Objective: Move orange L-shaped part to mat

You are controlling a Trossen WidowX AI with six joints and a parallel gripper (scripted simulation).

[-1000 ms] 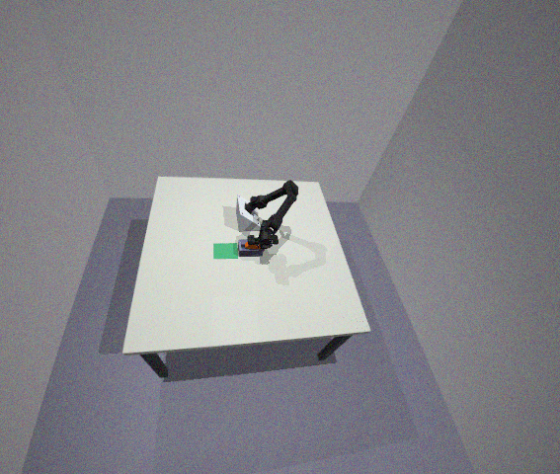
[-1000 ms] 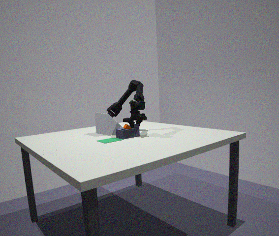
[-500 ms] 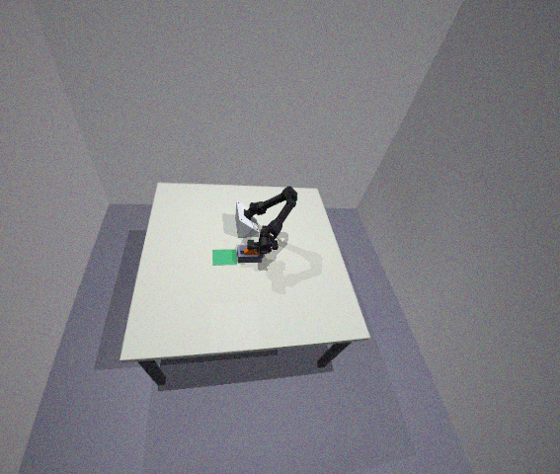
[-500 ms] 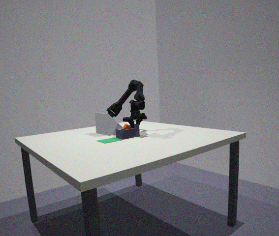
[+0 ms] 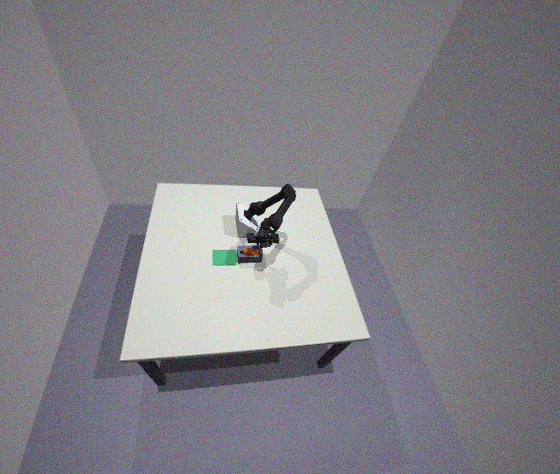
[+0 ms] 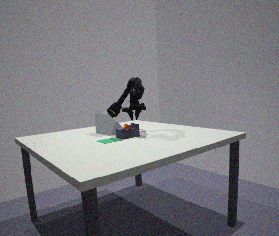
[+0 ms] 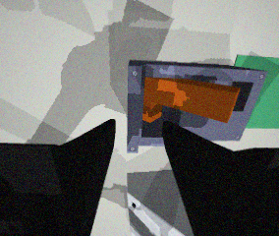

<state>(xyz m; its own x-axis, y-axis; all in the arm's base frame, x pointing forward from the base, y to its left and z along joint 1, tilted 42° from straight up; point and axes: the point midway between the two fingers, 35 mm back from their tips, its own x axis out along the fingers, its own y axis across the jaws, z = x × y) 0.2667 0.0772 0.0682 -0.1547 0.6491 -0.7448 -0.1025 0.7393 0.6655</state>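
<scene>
The orange part (image 5: 252,251) (image 6: 126,126) (image 7: 208,100) is tilted in the tray (image 5: 249,261) (image 6: 128,133) (image 7: 135,100). Its straight end, toward the mat, stands raised above the tray's top, and its L-shaped end is low in the pocket. The green mat (image 5: 224,257) (image 6: 106,140) (image 7: 278,105) lies beside the tray, with nothing on it. My gripper (image 6: 134,119) (image 7: 139,125) is partly open and empty. It hangs above the tray's end away from the mat, clear of the part. In the wrist view one fingertip overlaps the tray near the L-shaped end.
A grey-white slanted block (image 5: 243,223) (image 6: 105,124) stands behind the tray at the arm's base. The tray's end wall away from the mat rises higher than its side walls. The arm's shadow falls across the white table (image 5: 193,306) (image 6: 83,162).
</scene>
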